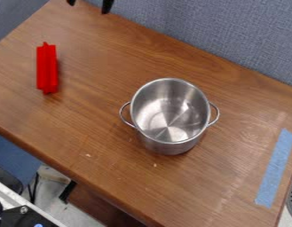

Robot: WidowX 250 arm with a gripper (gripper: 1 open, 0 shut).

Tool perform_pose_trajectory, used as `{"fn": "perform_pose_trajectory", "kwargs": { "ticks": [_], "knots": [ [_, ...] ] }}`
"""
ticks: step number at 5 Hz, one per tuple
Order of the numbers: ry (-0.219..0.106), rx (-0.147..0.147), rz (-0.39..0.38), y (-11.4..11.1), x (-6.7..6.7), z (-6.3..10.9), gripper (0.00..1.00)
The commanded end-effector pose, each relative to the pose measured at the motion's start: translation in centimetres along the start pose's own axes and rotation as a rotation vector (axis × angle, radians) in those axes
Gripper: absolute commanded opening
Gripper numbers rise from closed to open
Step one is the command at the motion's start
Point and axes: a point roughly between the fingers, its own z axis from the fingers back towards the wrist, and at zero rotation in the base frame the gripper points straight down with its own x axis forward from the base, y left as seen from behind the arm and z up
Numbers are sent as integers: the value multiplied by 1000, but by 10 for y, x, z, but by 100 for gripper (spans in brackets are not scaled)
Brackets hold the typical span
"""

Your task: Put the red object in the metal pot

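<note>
Nearest you, the pot point(172, 115) sits upright and empty on the table point(100, 106), toward its front right. Well apart from it, at the table's left, the red block point(47, 67) lies flat with its long side running front to back, untouched.

At the far edge, only dark bits of the claw point(100, 4) poke in at the top of the view. You can't see its jaws there; by the record they stand released, as wide as they go, and nothing hangs from them.

The block lies nearer the camera than the claw and to its left, clear wood between them.

Watch your alignment: the block is long, so I judge that closing across its length instead of its narrow width could push or spin it away. A grip near one end may let it droop and catch the pot's rim.
</note>
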Motion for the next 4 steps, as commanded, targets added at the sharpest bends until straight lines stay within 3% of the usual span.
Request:
{"fn": "perform_pose_trajectory", "kwargs": {
  "ticks": [1, 2, 3, 4],
  "knots": [
    [-44, 19, 56, 36, -7, 37, 100],
    [-41, 48, 119, 73, -22, 44, 100],
    [-33, 70, 112, 74, -22, 12, 100],
    [-32, 80, 80, 65, -13, -16, 100]
  ]
}}
